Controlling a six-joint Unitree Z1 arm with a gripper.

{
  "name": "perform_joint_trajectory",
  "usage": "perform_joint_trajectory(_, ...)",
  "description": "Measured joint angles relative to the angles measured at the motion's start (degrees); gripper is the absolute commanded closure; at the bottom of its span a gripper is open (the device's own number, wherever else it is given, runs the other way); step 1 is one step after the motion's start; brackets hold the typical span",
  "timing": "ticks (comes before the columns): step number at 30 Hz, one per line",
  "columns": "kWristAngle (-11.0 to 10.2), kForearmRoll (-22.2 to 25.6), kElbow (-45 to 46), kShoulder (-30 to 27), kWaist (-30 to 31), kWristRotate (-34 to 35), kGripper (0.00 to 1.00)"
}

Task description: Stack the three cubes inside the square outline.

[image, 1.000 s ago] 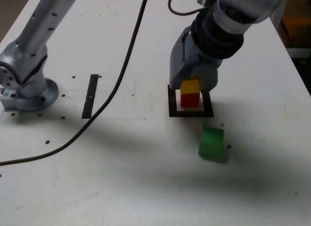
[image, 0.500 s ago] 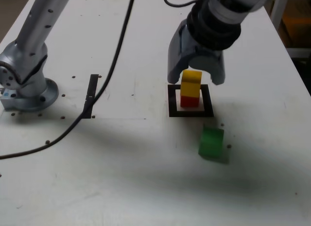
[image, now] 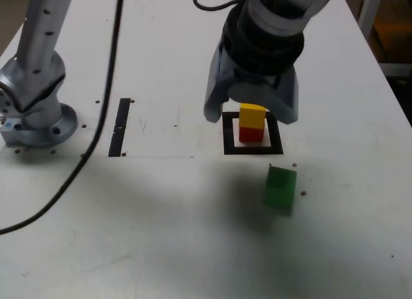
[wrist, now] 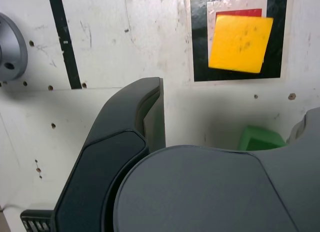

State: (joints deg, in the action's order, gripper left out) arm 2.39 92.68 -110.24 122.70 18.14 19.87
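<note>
In the exterior view, my pincer point(image: 251, 112) hangs over the far part of the square outline point(image: 228, 148), its tips spread apart with nothing clamped in them. The red cube point(image: 251, 134) sits inside the outline, and the yellow cube point(image: 252, 116) rests on top of it; part of my pincer hides the yellow one's upper edge. The green cube point(image: 280, 188) lies on the white table point(image: 174, 247), outside the outline and near its corner, on the exterior view's right. A black strip point(image: 120, 127) lies well to the exterior view's left, and a dark cable point(image: 96, 138) hangs across the picture between my arm's base point(image: 42, 128) and the outline, passing in front of the tabletop near the strip.

In the wrist view, my tips stand wide apart. The yellow cube sits slightly twisted on the red one, which shows as a thin edge. My own body partly covers the green cube, so I cannot see all of it. The strip and part of the base show too.
</note>
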Motion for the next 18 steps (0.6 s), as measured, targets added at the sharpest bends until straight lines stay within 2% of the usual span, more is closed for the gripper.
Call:
perform_joint_trajectory(3, 0.7, 0.0, -1.0, 0.0, 0.9, 1.8, 0.00)
perform_joint_trajectory(5, 3.1, 0.0, -2.2, 0.2, 2.0, 2.4, 0.00)
perform_joint_trajectory(8, 5.2, -0.2, -3.9, 1.3, 2.5, 2.3, 0.00)
perform_joint_trajectory(14, 5.4, -0.3, -8.8, 4.4, 3.9, 1.5, 0.00)
perform_joint_trajectory(18, 5.5, -0.3, -13.2, 9.1, 5.1, -1.5, 0.00)
